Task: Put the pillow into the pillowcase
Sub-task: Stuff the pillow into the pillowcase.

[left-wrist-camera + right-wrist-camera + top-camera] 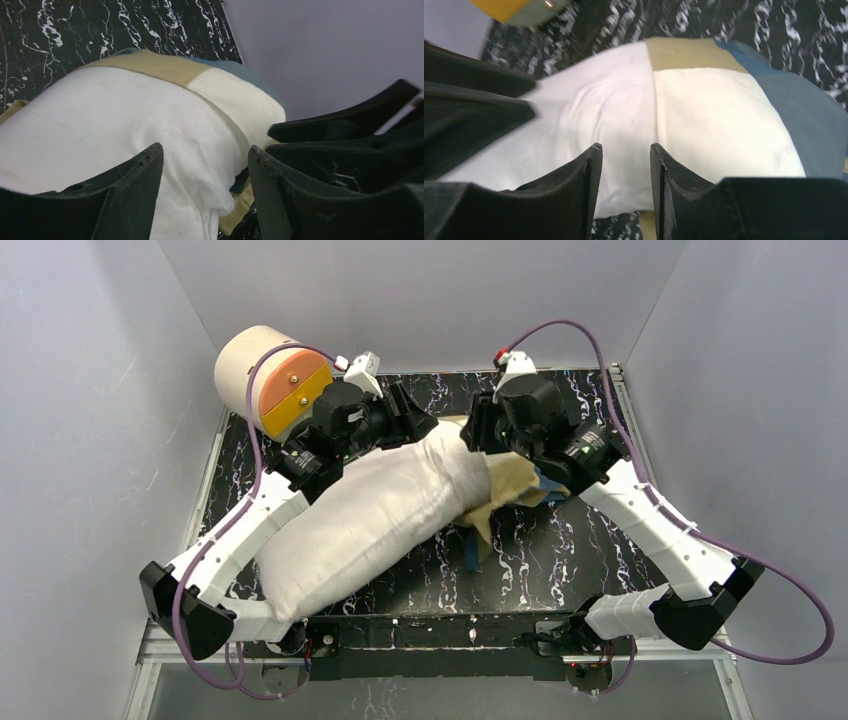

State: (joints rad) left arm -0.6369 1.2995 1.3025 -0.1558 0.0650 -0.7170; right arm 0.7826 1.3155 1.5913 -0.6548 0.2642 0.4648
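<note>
The large plump white stuffed pillow lies slantwise across the black white-veined marble tabletop, one end near the left arm's base and the other reaching toward the far middle. That far end sits inside the thin pillowcase of blue, tan and cream rectangular blocks, whose open edge runs across the pillow as a straight line. The rest of the case lies crumpled on the table under the right arm, and most of the pillow is bare. The left gripper hangs over the pillow close to the case's edge, its black jaws wide apart and holding nothing. The right gripper faces it from the other side, right above that edge. Its jaws stand a narrow gap apart; whether the tips touch the cloth cannot be told. A cream cylinder with an orange end face stands at the far left corner, beside the left arm.
</note>
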